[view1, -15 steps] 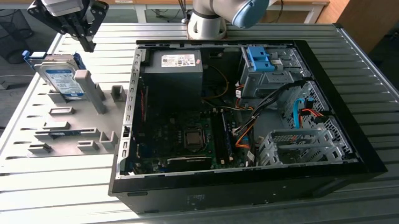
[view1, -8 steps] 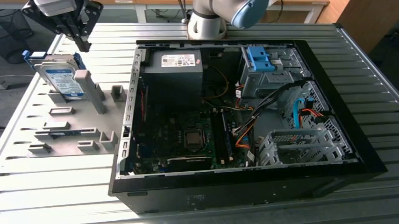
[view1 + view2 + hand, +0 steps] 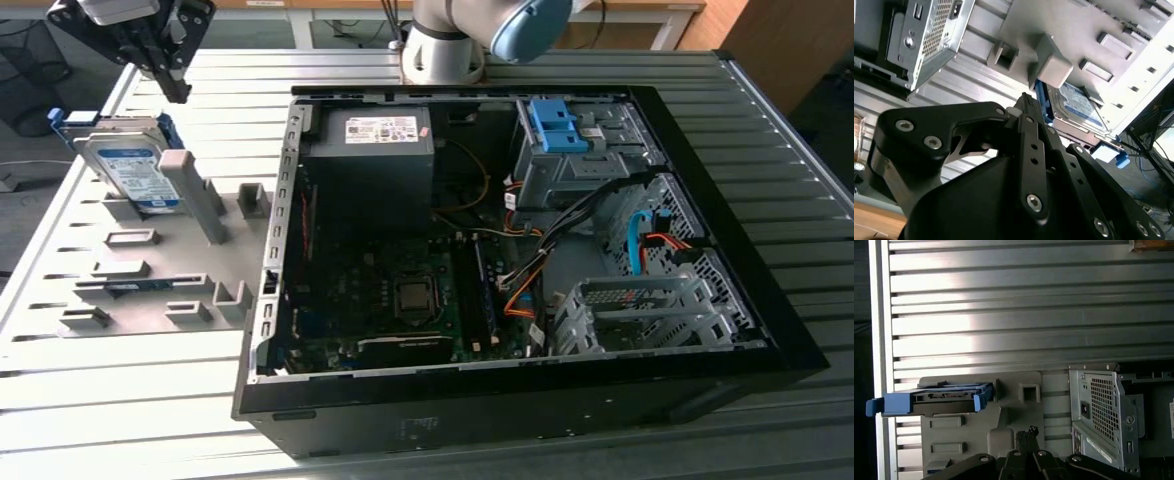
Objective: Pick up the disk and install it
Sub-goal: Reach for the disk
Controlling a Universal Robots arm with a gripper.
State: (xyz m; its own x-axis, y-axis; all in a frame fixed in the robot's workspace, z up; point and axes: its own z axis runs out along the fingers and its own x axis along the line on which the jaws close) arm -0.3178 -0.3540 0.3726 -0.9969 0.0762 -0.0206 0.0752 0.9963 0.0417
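I see the gripper [image 3: 171, 88] with its fingers closed on nothing, hanging near the disk [image 3: 134, 172] without touching it. The disk stands propped in the grey fixture [image 3: 160, 275], top edge exposed for grasping, beside the open computer case [image 3: 747, 330].

Open air above disk [image 3: 134, 165], grey post [image 3: 187, 197] alongside

Arm [image 3: 447, 45]: silver-grey cylindrical joint housing with a rounded light blue end cap [image 3: 531, 25].
Gripper [image 3: 174, 92]: matte black angular linkage plates tapering to slim fingers, with a pale grey block [image 3: 120, 10] at its root.
In both wrist views, gripper [image 3: 1026, 102] [image 3: 1029, 432] links carry round silver screw heads [image 3: 1034, 201] and small holes along the bars.
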